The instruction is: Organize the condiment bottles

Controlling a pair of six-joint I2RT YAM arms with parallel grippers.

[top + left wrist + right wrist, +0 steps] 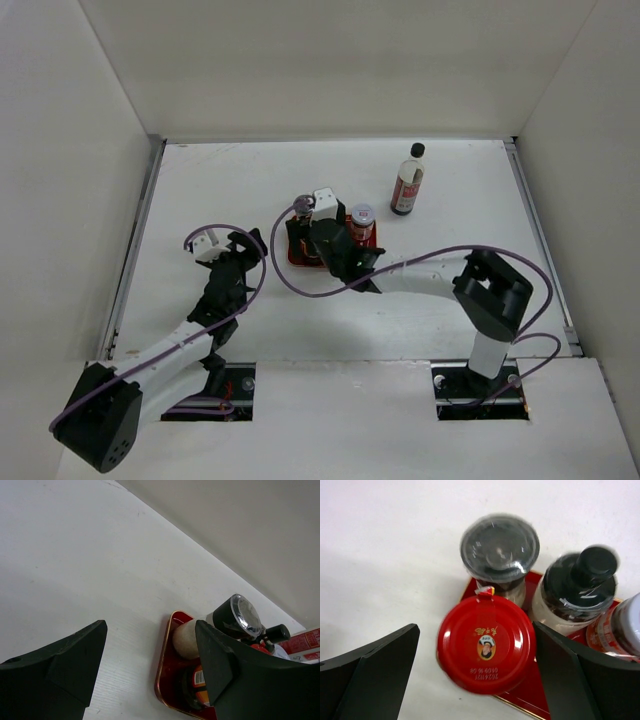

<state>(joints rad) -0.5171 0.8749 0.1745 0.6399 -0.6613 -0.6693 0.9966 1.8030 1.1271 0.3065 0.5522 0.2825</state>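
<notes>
1. Left of the counter's middle: left claw (150, 622), jaws spread wide, gripping nothing, only bare counter (75, 555) between its fingers (65, 670).
2. Just ahead of that claw and toward its right: red tray (162, 680), gold-rimmed and crowded. Nearest on it, a black-lidded shaker (235, 617) with a pale body, black collar and shiny clear-covered top, apart from both fingers.
3. Mid-counter, a little toward the far edge, seen from the right wrist: the same shaker at the tray's far left corner, round and glossy from above. Just right of it, a dark bottle (580, 585) with a narrow black cap and a rounded shoulder, somewhat blurred.
4. At the tray's near rim, in front of those two: red-capped jar (485, 645), with a broad flat red lid, a small portrait emblem and gold print at its centre.
5. Directly above that jar: right claw (475, 626), open and straddling the lid. Lid just beside one finger, well apart from the other. Cannot tell whether the nearer finger touches it.
6. At the tray's right end, just right of the right claw: red-labelled jar (361, 222), upright, with a greyish top.
7. Toward the far right corner of the counter: tall bottle (407, 180) with a black cap and a red-and-white label, upright, alone off the tray, well apart from both claws.
</notes>
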